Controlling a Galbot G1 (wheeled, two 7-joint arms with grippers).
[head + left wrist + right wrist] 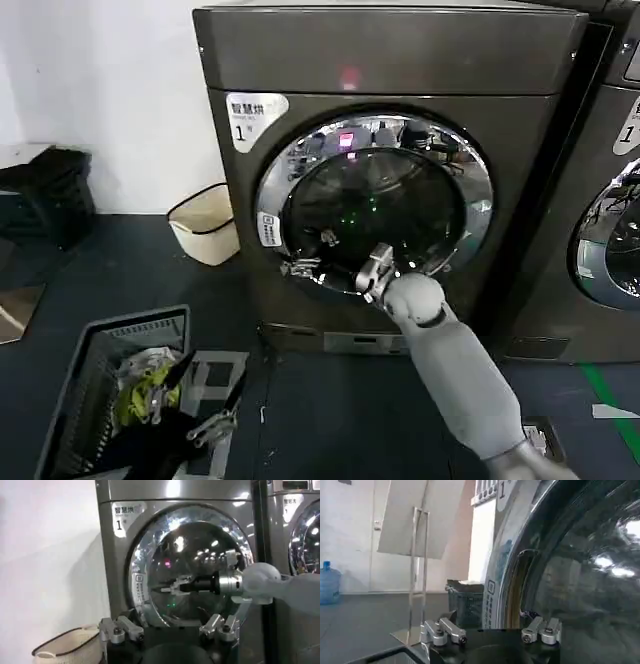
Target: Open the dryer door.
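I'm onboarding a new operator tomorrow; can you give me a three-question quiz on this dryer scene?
1. True or false: the dryer door is swung wide open.
2. Which gripper is up at the door's glass? A) left gripper B) right gripper
3. Fill in: on the floor to the robot's left of the dryer stands a cream ___.

Key:
1. False; the chrome ring sits against the machine front.
2. B; the left gripper hangs back, fingers spread, facing the door.
3. basket.
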